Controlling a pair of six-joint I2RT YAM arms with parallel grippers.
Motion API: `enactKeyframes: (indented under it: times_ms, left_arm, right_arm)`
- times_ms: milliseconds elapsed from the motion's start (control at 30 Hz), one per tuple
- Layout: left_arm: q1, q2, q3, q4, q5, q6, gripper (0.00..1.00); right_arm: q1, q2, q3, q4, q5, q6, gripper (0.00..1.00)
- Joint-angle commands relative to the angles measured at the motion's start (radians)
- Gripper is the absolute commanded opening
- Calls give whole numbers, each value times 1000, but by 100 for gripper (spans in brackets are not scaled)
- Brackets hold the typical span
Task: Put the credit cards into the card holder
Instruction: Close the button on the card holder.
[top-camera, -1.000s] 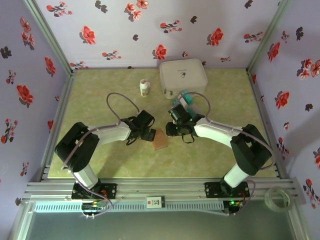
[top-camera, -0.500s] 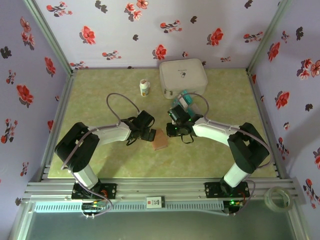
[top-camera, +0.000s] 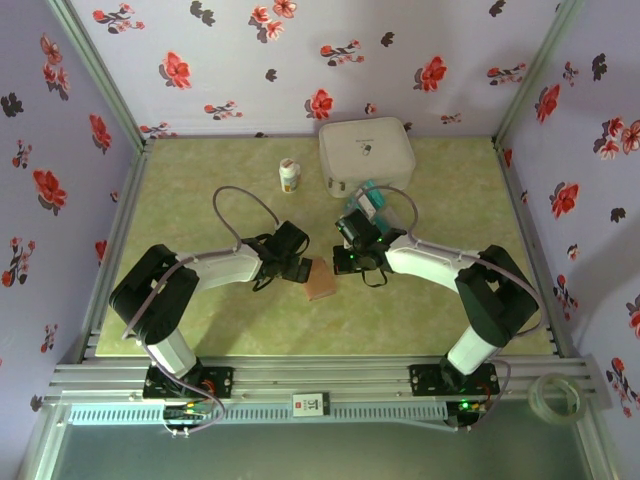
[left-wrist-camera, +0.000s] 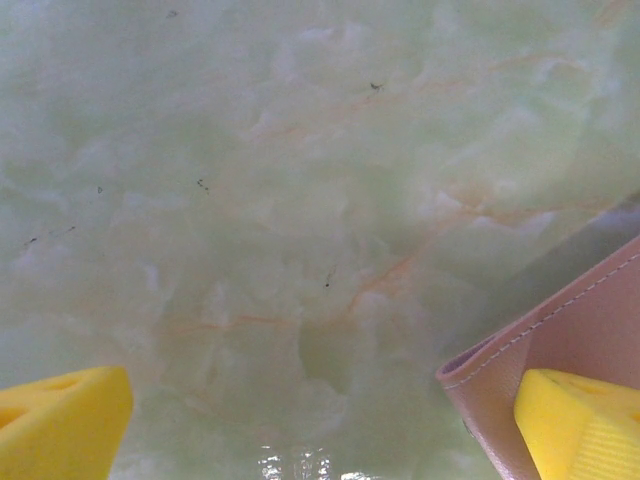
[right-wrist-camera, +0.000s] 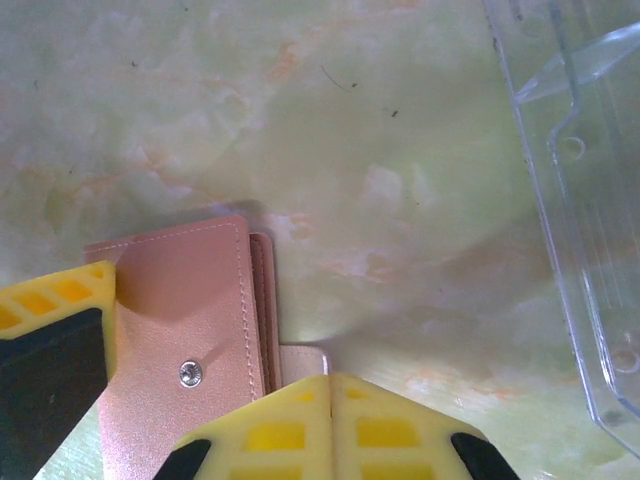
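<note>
The card holder (top-camera: 322, 280), a flat brown wallet with a snap stud, lies closed on the green table between my two grippers. The left gripper (top-camera: 298, 268) is open wide over its left edge, and in the left wrist view one yellow finger (left-wrist-camera: 580, 425) rests on the holder's corner (left-wrist-camera: 560, 340) while the gripper's middle (left-wrist-camera: 320, 430) is over bare table. The right gripper (right-wrist-camera: 332, 400) is shut, its tips pinched together on the holder's small closing tab (right-wrist-camera: 300, 358). The teal credit cards (top-camera: 372, 197) stand in a clear plastic rack behind the right gripper.
A big white rounded case (top-camera: 366, 155) sits at the back, with a small white bottle (top-camera: 289, 176) to its left. The clear rack's wall (right-wrist-camera: 580, 200) is close on the right of the right gripper. Flowered walls enclose the table.
The right gripper's jaws have closed together at the card holder's tab, and that arm has edged slightly left. The left arm has not moved.
</note>
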Motion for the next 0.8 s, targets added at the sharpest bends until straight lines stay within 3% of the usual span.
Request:
enactKeyframes:
  times_ms: [0,367,767]
  left_arm:
    - [-6,35,-24,-22,-30,-3,100]
    - [-8,31,-30,-13,-31,-4,100]
    - [-10,28,-37,-6,-30,-7,100]
  right_arm:
    - [-2,-28,-6,29,-41,5,0]
    - [-1,35,-3,157,-150,93,0]
    - [13,99,-12,224,-177,135,0]
